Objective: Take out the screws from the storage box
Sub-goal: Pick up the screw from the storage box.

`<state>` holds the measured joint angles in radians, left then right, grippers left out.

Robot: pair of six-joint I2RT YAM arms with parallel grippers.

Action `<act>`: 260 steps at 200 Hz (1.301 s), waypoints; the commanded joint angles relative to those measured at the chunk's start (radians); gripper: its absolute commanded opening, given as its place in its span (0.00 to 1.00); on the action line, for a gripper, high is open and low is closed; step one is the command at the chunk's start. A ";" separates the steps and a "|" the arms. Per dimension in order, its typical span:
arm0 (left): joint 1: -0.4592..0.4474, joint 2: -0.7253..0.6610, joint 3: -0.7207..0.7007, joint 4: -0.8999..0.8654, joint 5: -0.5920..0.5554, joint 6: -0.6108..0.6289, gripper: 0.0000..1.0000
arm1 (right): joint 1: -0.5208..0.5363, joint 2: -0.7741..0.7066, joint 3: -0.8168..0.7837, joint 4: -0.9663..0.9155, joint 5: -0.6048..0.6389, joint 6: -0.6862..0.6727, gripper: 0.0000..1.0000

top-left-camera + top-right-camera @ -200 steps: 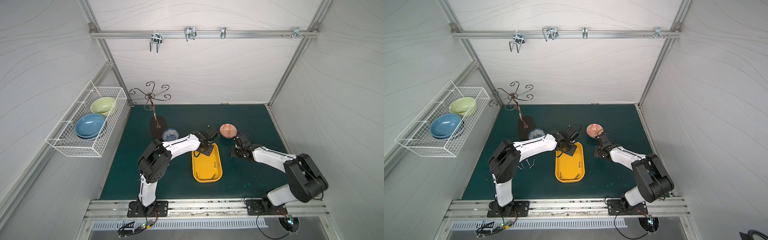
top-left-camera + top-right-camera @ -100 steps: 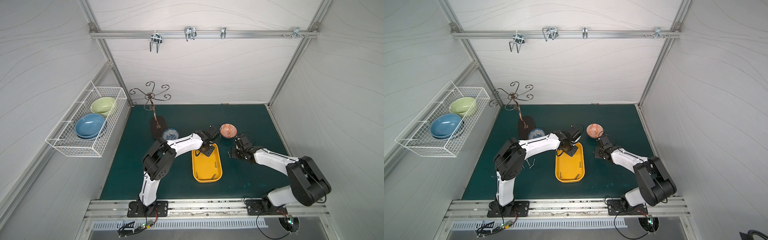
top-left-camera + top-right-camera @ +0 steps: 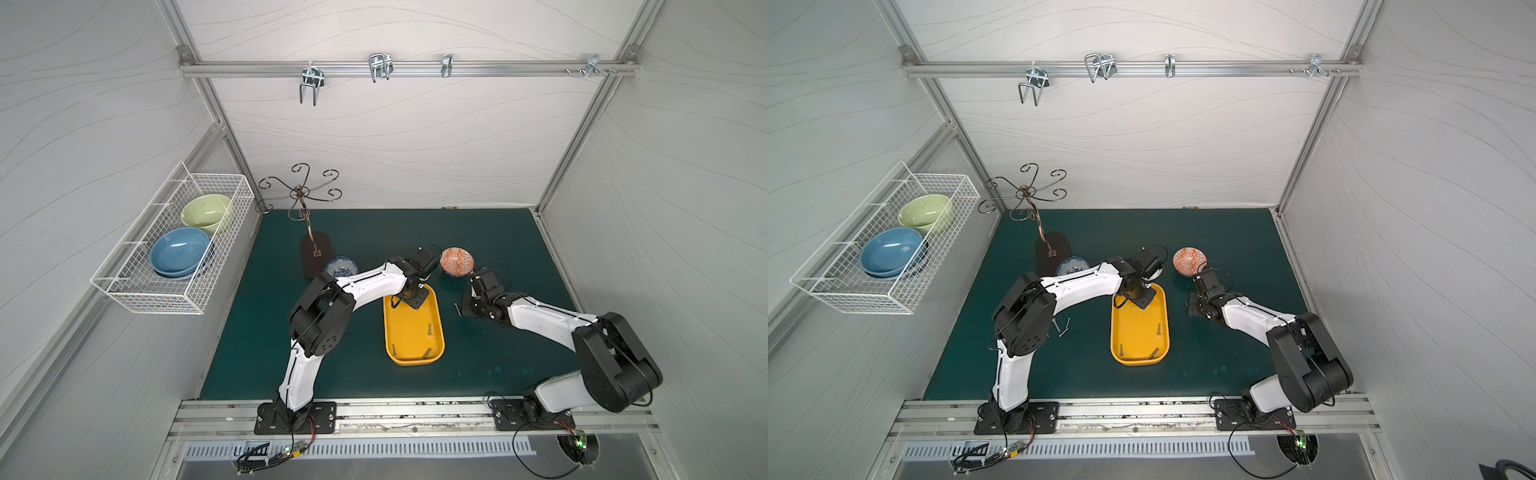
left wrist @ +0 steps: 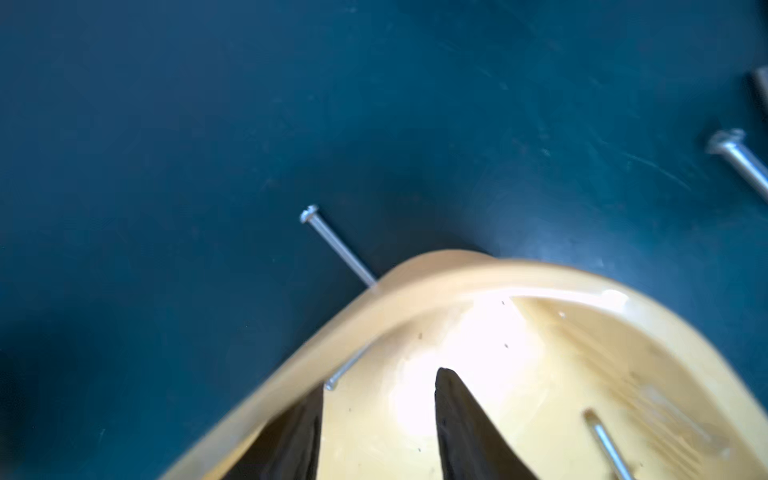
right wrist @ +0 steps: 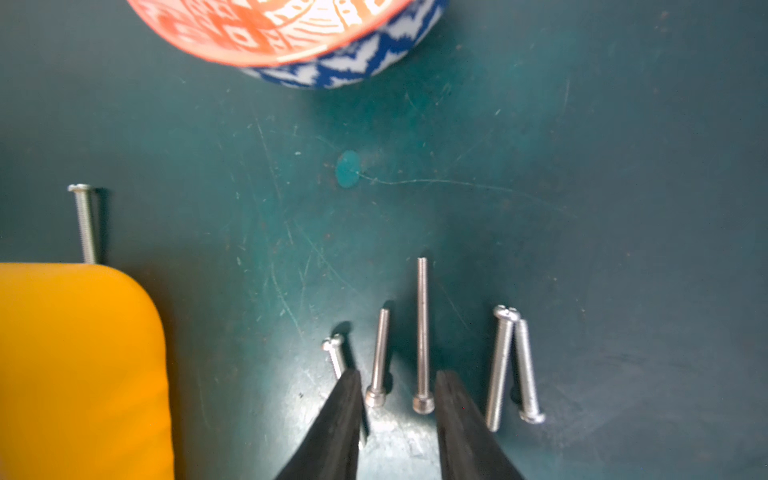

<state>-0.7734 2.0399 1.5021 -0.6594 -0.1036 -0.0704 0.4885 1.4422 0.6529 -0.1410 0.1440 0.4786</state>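
The yellow storage box (image 3: 413, 332) (image 3: 1139, 332) lies mid-mat, with three screws (image 3: 428, 329) loose inside in both top views. My left gripper (image 3: 411, 297) (image 4: 380, 380) hangs open over the box's far end; one screw (image 4: 345, 370) rests against the inner wall by a fingertip, another screw (image 4: 606, 444) lies further in. My right gripper (image 3: 469, 303) (image 5: 399, 374) is open low over the mat beside the box, above a row of several screws (image 5: 422, 332); two heads sit between its fingers, ungripped. More screws (image 3: 1061, 326) lie left of the box.
An orange patterned bowl (image 3: 457, 261) (image 5: 291, 25) stands just beyond my right gripper, a blue-and-white bowl (image 3: 340, 266) behind my left arm. A hook stand (image 3: 317, 253) is at back left. A wire basket (image 3: 174, 245) with bowls hangs on the left wall.
My left arm's elbow has shifted slightly toward the box while its gripper stays over the far end. The right gripper has hardly moved.
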 commanded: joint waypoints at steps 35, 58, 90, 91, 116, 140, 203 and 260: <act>0.026 0.040 0.020 -0.013 0.022 -0.001 0.47 | -0.002 0.005 -0.002 0.008 -0.020 -0.014 0.33; 0.032 0.058 0.025 -0.023 0.038 -0.008 0.44 | -0.001 0.010 0.002 0.005 -0.026 -0.017 0.33; 0.032 0.058 0.003 -0.016 0.064 -0.023 0.42 | 0.002 0.017 0.008 0.004 -0.026 -0.020 0.33; 0.032 0.058 0.002 -0.017 0.064 -0.023 0.42 | 0.002 0.017 0.007 0.004 -0.025 -0.020 0.33; 0.029 0.065 -0.001 -0.027 0.070 -0.038 0.40 | 0.005 0.023 0.010 0.003 -0.027 -0.022 0.33; 0.020 0.067 -0.011 -0.019 0.073 -0.044 0.33 | 0.007 0.026 0.012 0.003 -0.029 -0.022 0.32; 0.020 0.116 0.021 -0.057 0.087 -0.056 0.00 | 0.012 0.032 0.014 0.003 -0.036 -0.027 0.32; 0.015 0.084 0.012 -0.041 0.112 -0.063 0.00 | 0.014 0.004 0.002 0.022 -0.042 -0.039 0.32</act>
<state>-0.7509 2.0991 1.5227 -0.6834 -0.0261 -0.1223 0.4938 1.4639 0.6533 -0.1341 0.1146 0.4561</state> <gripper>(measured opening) 0.072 0.315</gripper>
